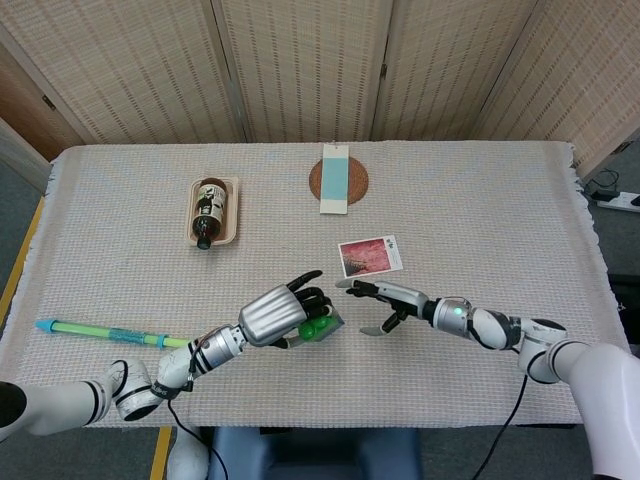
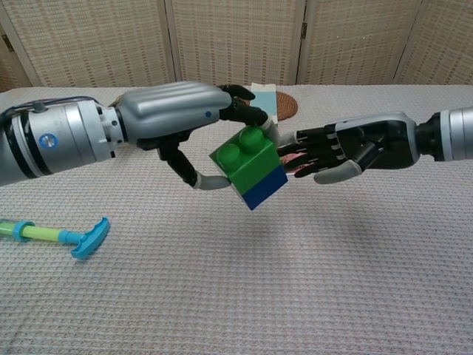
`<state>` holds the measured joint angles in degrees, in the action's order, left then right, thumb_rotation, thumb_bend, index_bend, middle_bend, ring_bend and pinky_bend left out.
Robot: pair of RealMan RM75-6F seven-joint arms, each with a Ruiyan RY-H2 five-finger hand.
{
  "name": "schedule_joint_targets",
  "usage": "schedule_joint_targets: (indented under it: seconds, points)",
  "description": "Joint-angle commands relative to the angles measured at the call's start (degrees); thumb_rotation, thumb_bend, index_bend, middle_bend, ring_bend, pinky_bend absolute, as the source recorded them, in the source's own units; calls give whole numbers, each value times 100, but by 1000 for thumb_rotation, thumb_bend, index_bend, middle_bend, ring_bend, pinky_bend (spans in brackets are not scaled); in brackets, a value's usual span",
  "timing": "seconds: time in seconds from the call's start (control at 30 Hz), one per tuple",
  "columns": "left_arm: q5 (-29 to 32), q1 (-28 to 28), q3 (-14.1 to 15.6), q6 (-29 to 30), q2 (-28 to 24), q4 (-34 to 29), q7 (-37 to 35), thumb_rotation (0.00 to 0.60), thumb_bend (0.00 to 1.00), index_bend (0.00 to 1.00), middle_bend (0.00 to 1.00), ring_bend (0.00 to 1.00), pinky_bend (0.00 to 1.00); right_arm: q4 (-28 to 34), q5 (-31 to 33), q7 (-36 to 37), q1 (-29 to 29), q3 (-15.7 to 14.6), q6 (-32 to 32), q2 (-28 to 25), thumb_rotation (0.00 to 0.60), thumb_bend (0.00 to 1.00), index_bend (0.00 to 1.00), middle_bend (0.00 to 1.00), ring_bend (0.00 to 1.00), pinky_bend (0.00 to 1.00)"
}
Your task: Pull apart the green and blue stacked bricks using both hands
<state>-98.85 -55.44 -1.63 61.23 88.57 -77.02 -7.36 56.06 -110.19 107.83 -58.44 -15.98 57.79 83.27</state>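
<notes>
My left hand [image 2: 174, 118] holds the stacked bricks above the table, tilted, fingers over the top and thumb under the near side. The green brick [image 2: 244, 157] is on top and the blue brick [image 2: 264, 190] beneath it. In the head view the green brick [image 1: 318, 328] peeks out under my left hand [image 1: 272, 314]; the blue one is mostly hidden. My right hand [image 2: 353, 146] is open, fingers spread, its fingertips right beside the bricks' far side without gripping them. From the head view my right hand [image 1: 385, 301] lies just right of the bricks.
A photo card [image 1: 370, 255] lies behind the hands. A bottle in a tray [image 1: 212, 211] and a coaster with a pale card [image 1: 337, 180] sit further back. A green and blue rod [image 1: 105, 333] lies at the left near the front edge.
</notes>
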Motion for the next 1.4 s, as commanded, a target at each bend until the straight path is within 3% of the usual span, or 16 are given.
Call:
schedule_joint_targets:
  seconds: [0.03, 0.73, 0.83, 1.1, 1.4]
  points:
    - [-2, -11, -5, 4, 12, 10, -48, 600, 393, 728, 792, 269, 0, -36, 16, 69, -72, -36, 53, 54, 600, 408, 0, 0, 0, 0]
    - [-5, -41, -55, 117, 99, 79, -309, 600, 393, 729, 792, 270, 0, -483, 191, 526, -359, -241, 246, 556, 600, 407, 0, 0, 2, 0]
    - [-21, -39, -44, 134, 103, 73, -315, 600, 393, 729, 792, 272, 0, -506, 248, 528, -369, -240, 243, 593, 600, 407, 11, 39, 35, 0]
    - [-76, -55, -29, 166, 128, 31, -299, 600, 393, 728, 792, 273, 0, -491, 319, 554, -412, -269, 243, 659, 600, 407, 183, 226, 169, 5]
    - [-45, -43, -24, 159, 110, 40, -294, 600, 393, 729, 792, 273, 0, -512, 471, 504, -386, -215, 256, 729, 600, 407, 416, 404, 327, 247]
